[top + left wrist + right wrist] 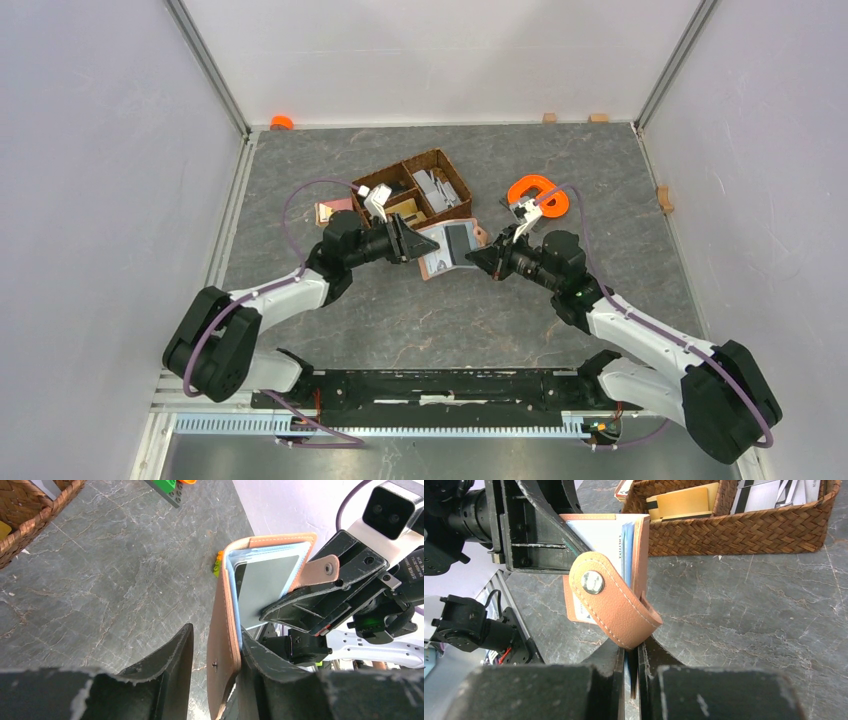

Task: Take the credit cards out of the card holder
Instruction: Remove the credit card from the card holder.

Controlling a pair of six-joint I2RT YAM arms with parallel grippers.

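Wicker basket just behind card holder; orange ring nearby right.

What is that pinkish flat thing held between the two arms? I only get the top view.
Observer: A wallet. The right wrist view shows the right jaws shut on its edge, under the snap tab.
Operator: And the left arm?
Observer: The left wrist view shows the left jaws straddling the other cover, one finger clear of it.
Operator: Any cards inside?
Observer: Yes: a grey card in front, pale blue edges behind it.
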